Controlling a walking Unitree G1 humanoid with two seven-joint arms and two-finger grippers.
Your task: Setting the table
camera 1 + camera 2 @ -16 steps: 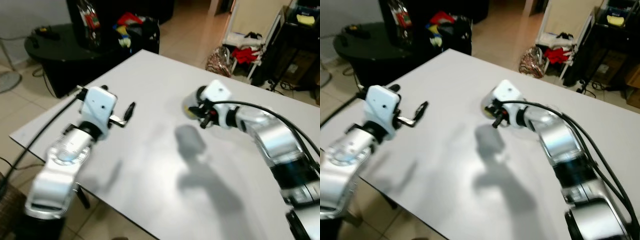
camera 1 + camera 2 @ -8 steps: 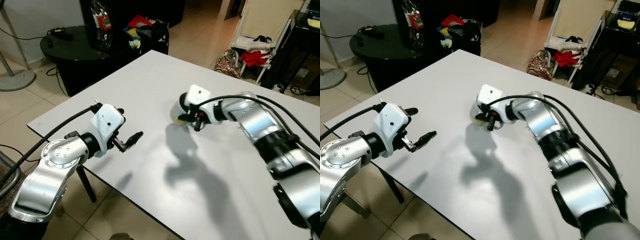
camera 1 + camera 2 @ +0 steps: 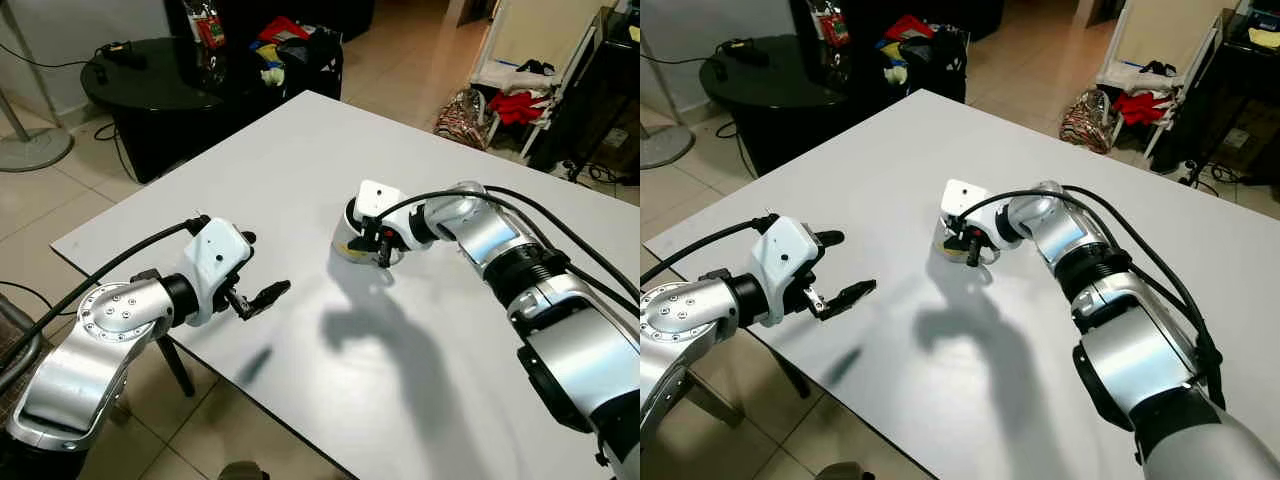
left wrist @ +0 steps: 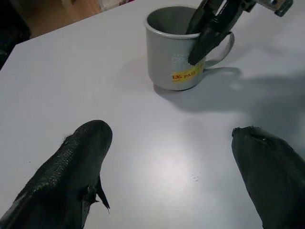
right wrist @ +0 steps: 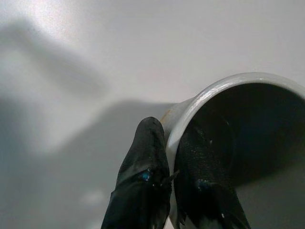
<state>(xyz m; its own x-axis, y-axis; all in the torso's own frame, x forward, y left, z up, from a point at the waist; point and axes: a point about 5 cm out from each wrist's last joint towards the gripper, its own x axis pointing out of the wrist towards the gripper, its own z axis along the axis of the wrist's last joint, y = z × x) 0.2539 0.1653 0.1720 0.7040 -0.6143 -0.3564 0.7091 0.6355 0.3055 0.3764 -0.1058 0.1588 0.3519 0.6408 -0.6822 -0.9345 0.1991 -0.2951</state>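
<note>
Nearest the camera, the left gripper (image 3: 262, 296) is held just over the near edge of the plain white rectangular table (image 3: 300, 150), its jaws spread wide and nothing between them; in the left wrist view its two black fingertips (image 4: 71, 162) are seen well apart, pointed across the bare tabletop toward the mug. Farther in, near the middle of the table, a grey enamelled metal mug with a yellow label and a loop handle (image 4: 178, 52) is seen standing upright on the surface. The right gripper (image 3: 382, 243) is placed at the mug's rim, its jaws closed on the wall, one finger inside the cup and the other outside, as shown in the right wrist view (image 5: 167, 191). Beyond the table, a round black side table (image 3: 150, 85) and scattered clutter on the tiled floor can be made out. The task is judged to be at an early stage: one mug is set down, still gripped, and no plates or cutlery are laid yet.
</note>
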